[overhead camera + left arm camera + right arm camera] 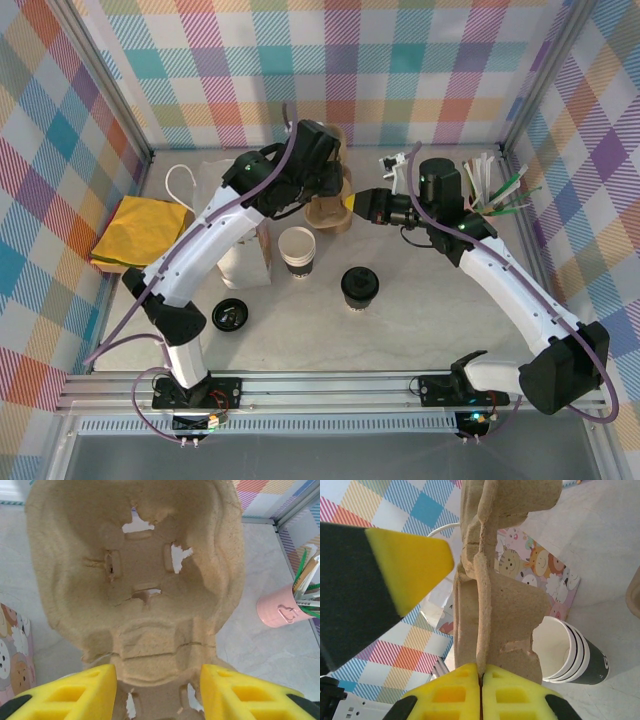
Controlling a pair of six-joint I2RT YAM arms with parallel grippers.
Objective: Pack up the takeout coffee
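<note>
Carrier (495, 595) edge disappears inside clamped right pincer (481, 680).

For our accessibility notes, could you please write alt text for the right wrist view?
The right gripper, jaws shut, pinches the edge of a brown pulp cup carrier seen edge-on. Beyond it are stacked white paper cups and an animal-print bag.

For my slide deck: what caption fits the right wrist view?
Right gripper pinching the edge of an upright pulp carrier, stacked cups beyond.
</note>
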